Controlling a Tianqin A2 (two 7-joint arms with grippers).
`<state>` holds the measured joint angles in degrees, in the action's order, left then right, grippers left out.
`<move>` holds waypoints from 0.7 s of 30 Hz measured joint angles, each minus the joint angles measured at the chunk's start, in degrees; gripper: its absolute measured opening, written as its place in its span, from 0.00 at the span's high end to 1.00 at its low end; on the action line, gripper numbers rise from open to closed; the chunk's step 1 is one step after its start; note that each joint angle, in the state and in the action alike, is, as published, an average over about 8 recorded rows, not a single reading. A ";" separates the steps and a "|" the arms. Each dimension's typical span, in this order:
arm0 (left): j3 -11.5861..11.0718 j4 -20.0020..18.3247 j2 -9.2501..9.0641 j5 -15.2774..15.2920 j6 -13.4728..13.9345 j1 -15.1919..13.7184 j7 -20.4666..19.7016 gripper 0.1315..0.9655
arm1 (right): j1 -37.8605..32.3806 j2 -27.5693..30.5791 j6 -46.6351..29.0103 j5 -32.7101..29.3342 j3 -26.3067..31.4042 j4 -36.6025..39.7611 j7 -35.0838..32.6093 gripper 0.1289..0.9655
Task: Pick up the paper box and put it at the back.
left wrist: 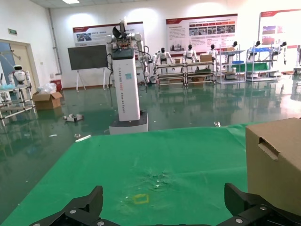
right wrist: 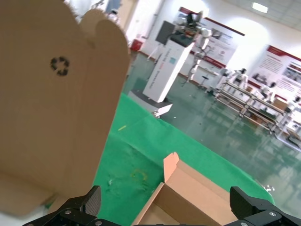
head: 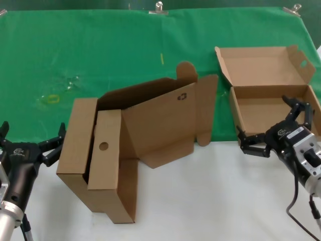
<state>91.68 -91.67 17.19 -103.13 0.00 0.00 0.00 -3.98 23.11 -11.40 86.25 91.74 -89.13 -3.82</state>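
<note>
While my right gripper (head: 273, 128) hangs spread wide at the near wall of the paper box (head: 271, 103), holding nothing, I judge the task to be in its approach step, with no grasp made. The box sits lid-open on the right, straddling the line where the white tabletop (head: 210, 201) meets the green cloth (head: 100, 45). My left gripper (head: 30, 140) waits with its fingers apart and empty, just beside the flat carton with the round hole (head: 95, 155), which leans with the larger piece bearing the recycling mark (head: 165, 118). Next, I reckon, the right fingers must straddle the box's near wall and close, then lift it and carry it deeper onto the cloth, toward the clips (head: 159, 7).
</note>
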 joint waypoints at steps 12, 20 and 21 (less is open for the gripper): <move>0.00 0.00 0.00 0.00 0.00 0.00 0.00 0.02 | 1.75 -2.60 5.02 7.43 -0.03 -1.12 1.68 0.00; 0.00 0.00 0.00 0.00 0.00 0.00 0.00 0.00 | 2.91 -4.32 8.33 12.34 -0.05 -1.86 2.79 0.00; 0.00 0.00 0.00 0.00 0.00 0.00 0.00 0.00 | 3.05 -4.53 8.73 12.93 -0.05 -1.95 2.92 0.00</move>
<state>91.67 -91.67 17.19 -103.13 0.00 0.00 -0.01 -0.93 18.58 -2.67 99.18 91.69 -91.08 -0.90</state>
